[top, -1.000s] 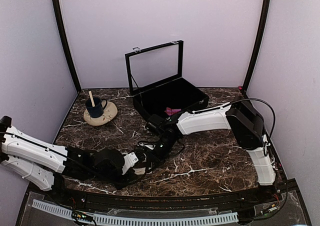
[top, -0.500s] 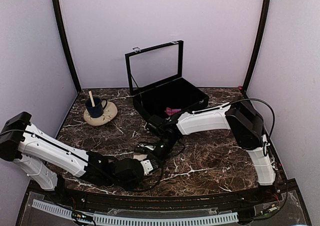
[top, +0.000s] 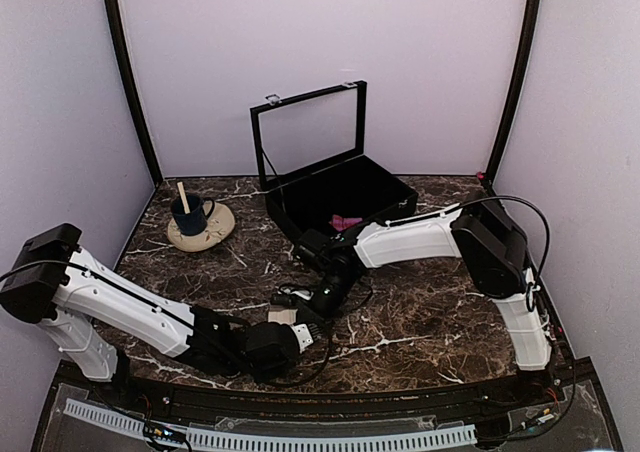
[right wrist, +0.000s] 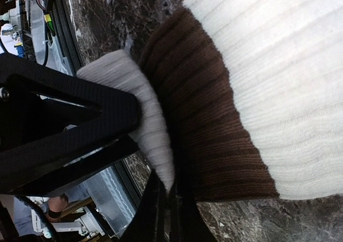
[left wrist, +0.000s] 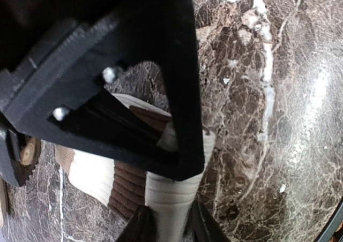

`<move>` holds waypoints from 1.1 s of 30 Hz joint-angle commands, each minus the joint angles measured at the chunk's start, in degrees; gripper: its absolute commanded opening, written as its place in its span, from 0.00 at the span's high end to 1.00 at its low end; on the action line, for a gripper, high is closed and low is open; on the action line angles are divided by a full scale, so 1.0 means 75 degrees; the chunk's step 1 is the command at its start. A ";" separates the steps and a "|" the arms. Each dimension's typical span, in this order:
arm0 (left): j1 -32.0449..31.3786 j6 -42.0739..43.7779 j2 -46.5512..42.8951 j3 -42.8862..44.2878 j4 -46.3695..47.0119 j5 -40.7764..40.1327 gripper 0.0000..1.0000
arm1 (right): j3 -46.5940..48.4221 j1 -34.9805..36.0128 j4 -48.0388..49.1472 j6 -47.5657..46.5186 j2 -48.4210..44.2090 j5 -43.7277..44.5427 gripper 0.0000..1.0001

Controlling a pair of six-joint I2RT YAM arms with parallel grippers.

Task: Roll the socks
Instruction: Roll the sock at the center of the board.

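The left gripper (left wrist: 171,145) is open around the cream sock (left wrist: 169,196), whose ribbed length is stretched directly ahead toward the right gripper (top: 308,315), clamped on it

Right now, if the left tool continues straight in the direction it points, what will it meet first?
Probably the cream sock with brown band, directly at the left tool; beyond it the right tool, though depth is unclear.

The left arm (top: 130,307) now reaches further across the marble, its shoulder link lifted higher than a second ago. Its left gripper (top: 292,334) sits just beside the right gripper (top: 312,310), which stays clamped on the cream sock (top: 282,317).
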 commanded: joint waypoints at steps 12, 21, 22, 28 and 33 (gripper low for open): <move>0.0034 -0.0362 0.0896 0.0525 -0.0666 0.0083 0.76 | -0.0092 -0.0151 -0.0197 -0.0337 0.0118 -0.0593 1.00; 0.0495 -0.0373 0.1036 0.0570 -0.0708 0.1103 0.96 | -0.0247 -0.0186 -0.0118 -0.0357 0.0166 -0.0818 1.00; 0.0553 -0.0330 0.1036 0.0571 -0.0693 0.1263 0.98 | -0.0291 -0.0195 -0.0090 -0.0346 0.0154 -0.0826 1.00; 0.0915 -0.0056 0.1059 0.0757 -0.0866 0.2297 1.00 | -0.0474 -0.0233 0.0070 -0.0258 0.0103 -0.0845 1.00; 0.1177 0.0113 0.0977 0.1015 -0.1243 0.2890 1.00 | -0.0597 -0.0307 0.0195 -0.0215 0.0064 -0.0809 0.89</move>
